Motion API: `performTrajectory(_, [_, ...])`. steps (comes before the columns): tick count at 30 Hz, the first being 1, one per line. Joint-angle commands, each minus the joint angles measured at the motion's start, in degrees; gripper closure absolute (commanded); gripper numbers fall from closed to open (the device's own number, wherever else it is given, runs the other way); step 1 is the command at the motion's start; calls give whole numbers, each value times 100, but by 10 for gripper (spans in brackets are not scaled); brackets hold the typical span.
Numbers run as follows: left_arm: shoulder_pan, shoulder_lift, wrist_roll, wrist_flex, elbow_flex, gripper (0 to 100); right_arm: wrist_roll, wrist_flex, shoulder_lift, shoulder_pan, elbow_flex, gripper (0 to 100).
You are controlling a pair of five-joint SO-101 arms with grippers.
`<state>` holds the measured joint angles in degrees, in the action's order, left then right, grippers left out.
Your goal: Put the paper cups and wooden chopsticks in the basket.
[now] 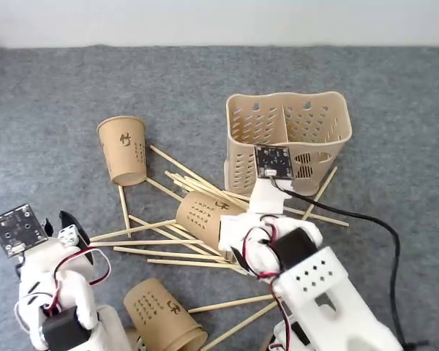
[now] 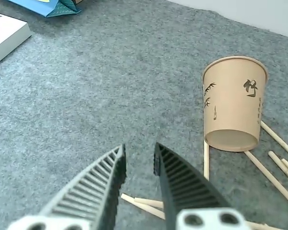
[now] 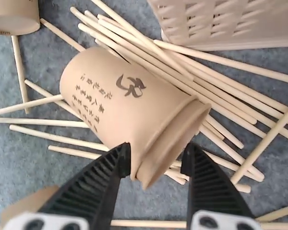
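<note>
1. Basket: it is stood upright at the far side of the grey mat, just beyond the pile. Its slotted walls are judged stiff.
2. Paper cup: it is laid on its side across the sticks, near the basket, mouth towards the right gripper. It is judged light, thin-walled and easily crushed, so the rolled rim is judged the firmest place to be gripped, and gently. The jaws are spread either side of that rim and not closed on it.
3. Another cup: it is laid on its side well ahead of the left gripper, whose jaws are slightly parted with nothing between them. A third cup is laid near the arms' bases.
4. Chopsticks: they are scattered around the cups. They are judged light, stiff, smooth and prone to roll, so mid-length is advised.
</note>
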<state>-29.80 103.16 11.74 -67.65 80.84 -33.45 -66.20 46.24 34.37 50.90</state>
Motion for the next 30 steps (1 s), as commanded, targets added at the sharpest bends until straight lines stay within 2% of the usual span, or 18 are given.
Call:
performTrajectory(1, [-18, 26, 26, 105, -31, 906, -62, 330, -382, 40, -290, 818])
performTrajectory(10, [-18, 26, 26, 105, -31, 906, -35, 910, -1033, 40, -316, 828])
performTrajectory(15, [-18, 26, 26, 105, -31, 906, -9, 866, -1024, 40, -484, 998])
performTrajectory(17, [-18, 26, 26, 105, -31, 906, 0, 769, -1024, 31, -615, 971])
performTrajectory(22, [-18, 26, 26, 105, -31, 906, 404, 145, -1024, 40, -1354, 988])
performTrajectory(30, [-18, 26, 26, 105, -31, 906, 1380, -1745, -1024, 4, -3200, 989])
